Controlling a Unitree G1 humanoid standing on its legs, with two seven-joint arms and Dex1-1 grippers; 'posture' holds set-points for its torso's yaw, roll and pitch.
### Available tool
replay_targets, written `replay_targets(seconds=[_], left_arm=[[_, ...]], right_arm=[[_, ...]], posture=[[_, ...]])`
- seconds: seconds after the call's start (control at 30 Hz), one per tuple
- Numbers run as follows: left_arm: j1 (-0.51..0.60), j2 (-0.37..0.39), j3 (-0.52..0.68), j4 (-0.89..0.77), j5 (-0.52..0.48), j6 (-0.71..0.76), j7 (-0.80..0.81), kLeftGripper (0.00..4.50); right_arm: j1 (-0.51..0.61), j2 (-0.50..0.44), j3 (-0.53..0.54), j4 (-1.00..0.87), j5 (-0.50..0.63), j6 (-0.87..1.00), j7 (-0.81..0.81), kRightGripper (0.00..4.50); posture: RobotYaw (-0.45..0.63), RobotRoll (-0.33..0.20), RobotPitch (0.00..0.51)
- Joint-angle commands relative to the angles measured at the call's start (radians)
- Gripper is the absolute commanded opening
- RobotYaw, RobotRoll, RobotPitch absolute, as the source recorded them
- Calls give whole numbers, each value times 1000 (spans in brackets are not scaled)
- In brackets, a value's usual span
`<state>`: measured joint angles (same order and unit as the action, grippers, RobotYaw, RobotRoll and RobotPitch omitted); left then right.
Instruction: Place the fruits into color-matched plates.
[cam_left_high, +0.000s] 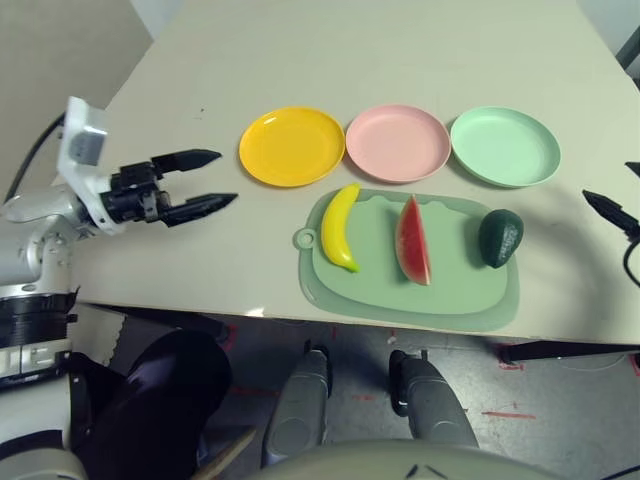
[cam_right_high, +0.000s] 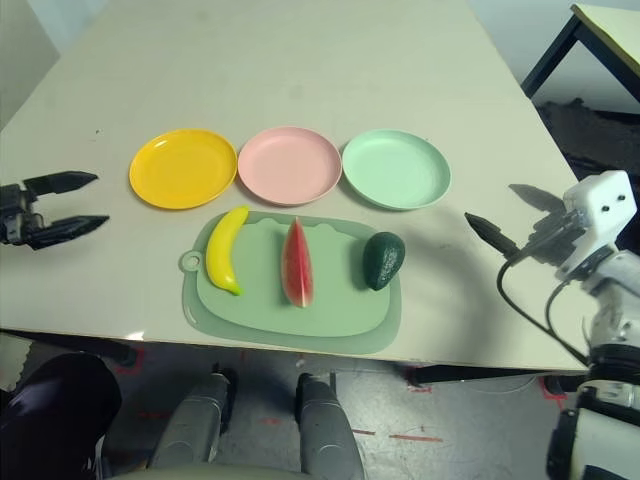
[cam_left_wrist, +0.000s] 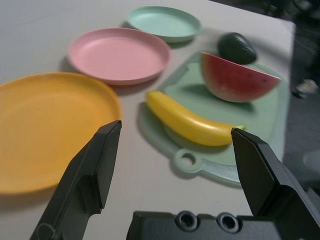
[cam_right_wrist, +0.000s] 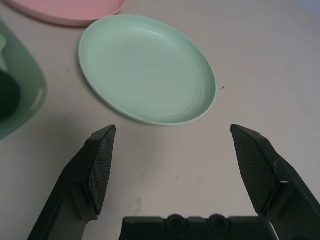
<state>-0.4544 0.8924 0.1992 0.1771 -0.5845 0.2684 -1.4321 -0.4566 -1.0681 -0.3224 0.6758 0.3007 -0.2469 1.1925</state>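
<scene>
Nearest the robot, a pale green cutting mat (cam_left_high: 410, 290) lies at the front edge of the beige worktop (cam_left_high: 300, 50), its small round handle tab pointing toward the robot's left. On it, left to right, lie the yellow banana (cam_left_high: 340, 226), the red watermelon wedge (cam_left_high: 412, 241) and the dark green avocado (cam_left_high: 500, 238), each apart from its neighbours. The avocado sits at the mat's right end, and whether it overhangs the edge is hard to tell.

The left gripper (cam_left_high: 196, 180) hovers over the worktop well to the left of the mat, jaws spread wide and holding nothing; in the left wrist view the banana and mat handle show between its black fingers (cam_left_wrist: 90, 170). The right gripper (cam_right_wrist: 175, 165) hovers off the mat's right side; in the left eye view only one thin dark fingertip is clear, but the right wrist view shows its jaws spread and empty, the mint green plate (cam_right_wrist: 147, 67) beyond them.

Farther back, three plates stand in a row just behind the mat: yellow plate (cam_left_high: 292, 146), pink plate (cam_left_high: 398, 142), then the mint green one. All three are empty and close together; whether the rims touch is unclear.
</scene>
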Motion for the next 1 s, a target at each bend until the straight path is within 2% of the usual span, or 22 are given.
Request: replay_targets(seconds=[0.03, 0.27, 0.37, 0.6, 0.77, 1.0], left_arm=[[-2, -16, -22, -27, 11, -34, -28, 4472], [-30, -1, -53, -61, -23, 16, -115, 4472], [-36, 14, -72, -70, -18, 19, -164, 4472], [-54, 65, -146, -68, -32, -11, -182, 4472], [-78, 74, -173, -49, -33, -19, -182, 4472], [-72, 82, -208, -64, -44, -31, -182, 4472]], right_arm=[[-59, -74, 87, -49, -57, -17, 113, 4500], [-303, -178, 325, -74, -152, -55, 411, 4500], [-403, -193, 456, -66, -177, -140, 422, 4500], [-694, -160, 808, -62, -197, -345, 422, 4500], [-801, -167, 1016, -106, -138, -431, 422, 4500], [-853, -188, 1202, -248, -39, -451, 422, 4500]], posture=[[-41, 0, 251], [-52, 0, 259], [-52, 0, 261], [-87, 0, 269], [-94, 0, 275], [-107, 0, 278]])
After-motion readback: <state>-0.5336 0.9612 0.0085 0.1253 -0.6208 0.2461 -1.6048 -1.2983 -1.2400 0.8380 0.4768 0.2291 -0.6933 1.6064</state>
